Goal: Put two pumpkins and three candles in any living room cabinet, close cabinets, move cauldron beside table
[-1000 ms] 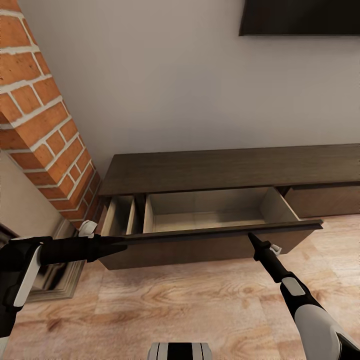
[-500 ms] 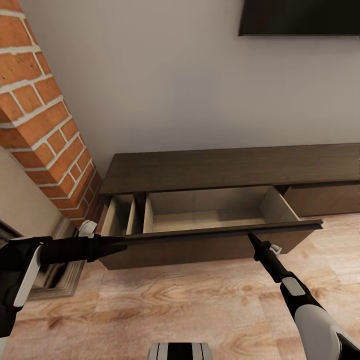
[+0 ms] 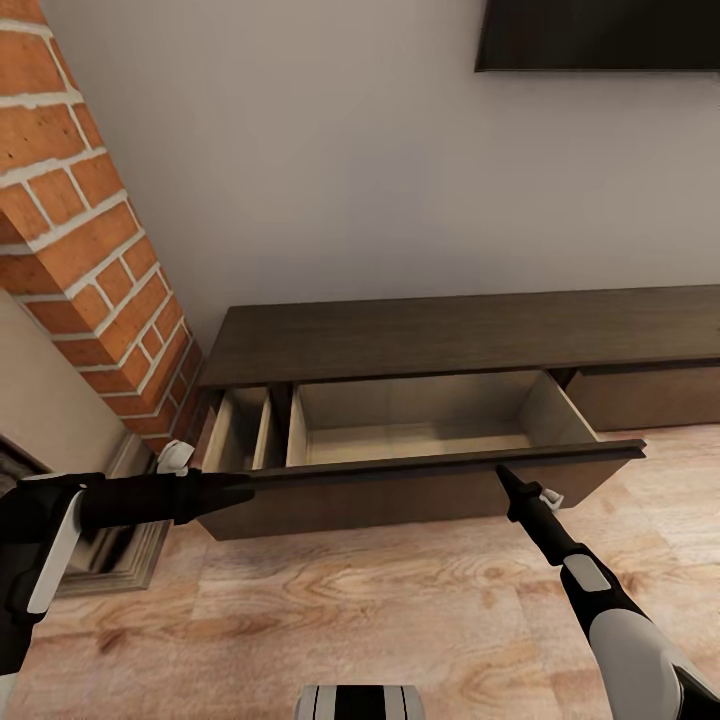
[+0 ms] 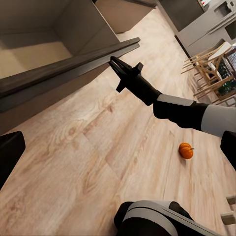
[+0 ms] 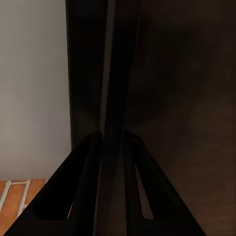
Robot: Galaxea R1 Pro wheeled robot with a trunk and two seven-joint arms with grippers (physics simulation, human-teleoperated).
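Cabinet (image 3: 470, 335): long, low, dark-brown wood, set against the grey wall. Its wide drawer (image 3: 420, 425) is pulled out; pale interior, nothing visible in it. A narrower pale compartment to its left is also open.

Pumpkin (image 4: 186, 150): one seen in the left wrist view, small, bright orange, dark stem, sitting on the wood floor, well apart from the cabinet.
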